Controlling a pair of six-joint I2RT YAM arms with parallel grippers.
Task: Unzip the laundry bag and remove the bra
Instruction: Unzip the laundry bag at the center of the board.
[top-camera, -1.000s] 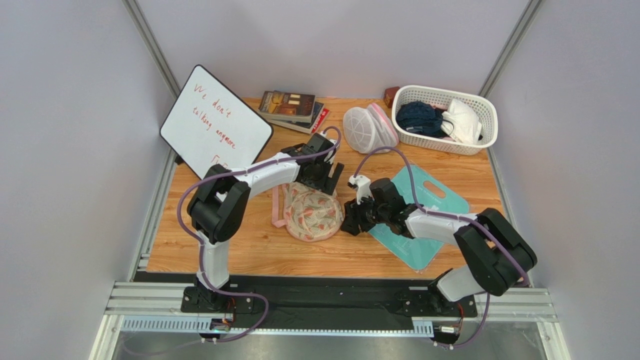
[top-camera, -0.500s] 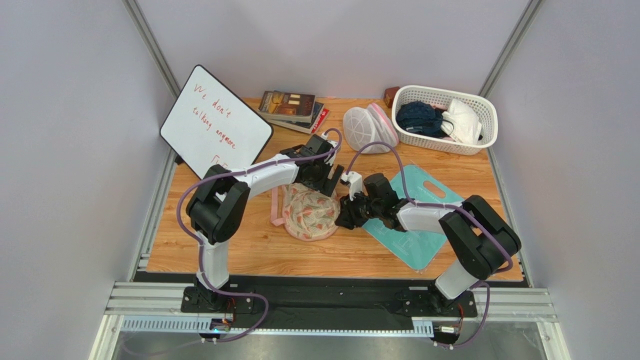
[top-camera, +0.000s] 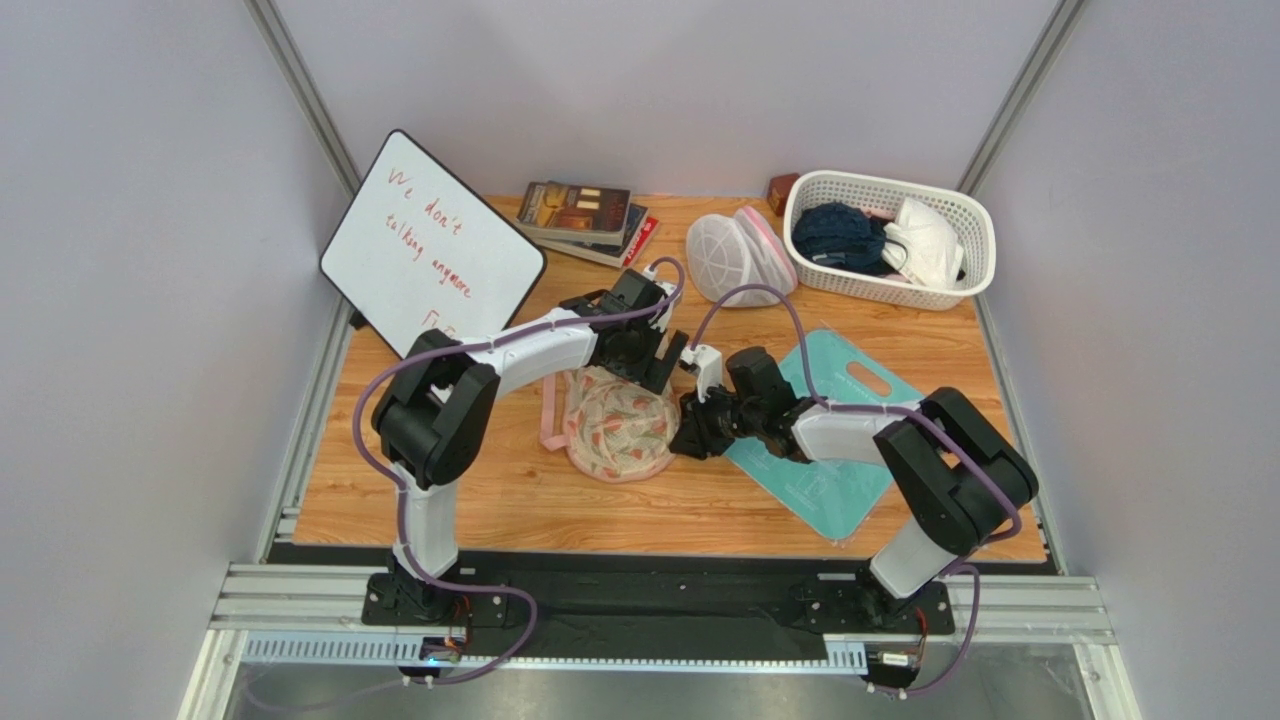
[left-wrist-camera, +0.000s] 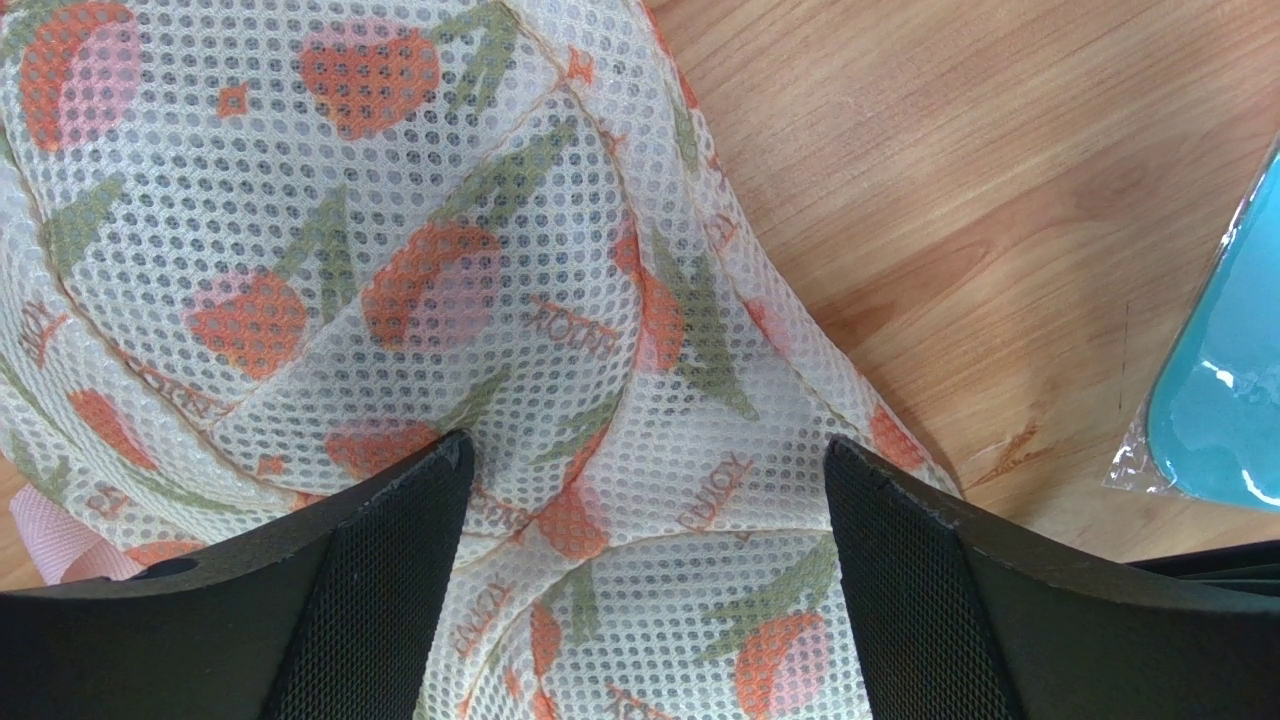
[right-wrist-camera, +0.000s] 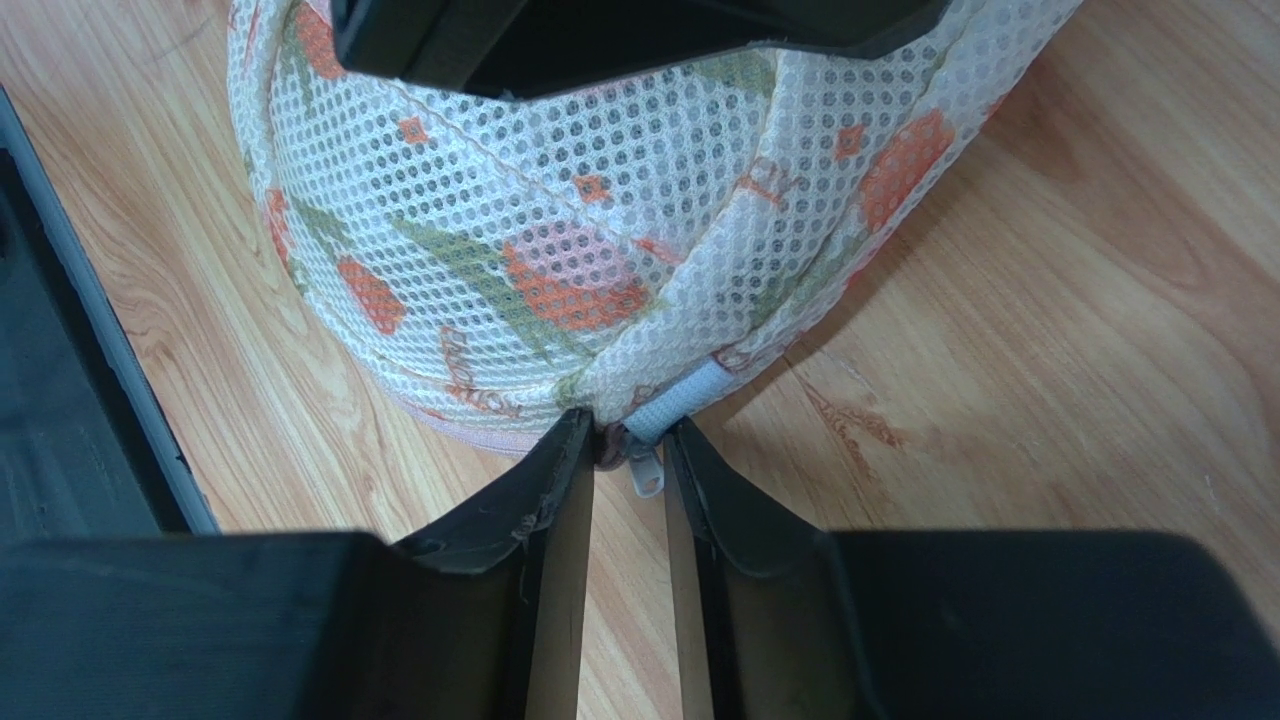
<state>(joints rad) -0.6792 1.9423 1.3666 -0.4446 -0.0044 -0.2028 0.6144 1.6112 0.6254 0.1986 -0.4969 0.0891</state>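
The laundry bag (top-camera: 616, 428), cream mesh with an orange floral print and pink edging, lies on the wooden table at the centre. It fills the left wrist view (left-wrist-camera: 451, 225). My left gripper (top-camera: 639, 360) rests on the bag's far side, jaws wide apart with the fabric bulging between them (left-wrist-camera: 646, 450). My right gripper (top-camera: 688, 435) is at the bag's right edge. In the right wrist view its jaws (right-wrist-camera: 628, 428) stand nearly together around the small silver zipper pull (right-wrist-camera: 646, 473) at the bag's seam (right-wrist-camera: 571, 225). The bra is hidden.
A teal cutting board (top-camera: 842, 450) lies under my right arm, its corner in the left wrist view (left-wrist-camera: 1225, 375). A white mesh dome bag (top-camera: 736, 258), a white basket (top-camera: 962, 248) with clothes, books (top-camera: 583, 218) and a whiteboard (top-camera: 428, 240) stand at the back.
My right gripper has moved slightly left at the bag's right edge. My left gripper and the bag have stayed put.
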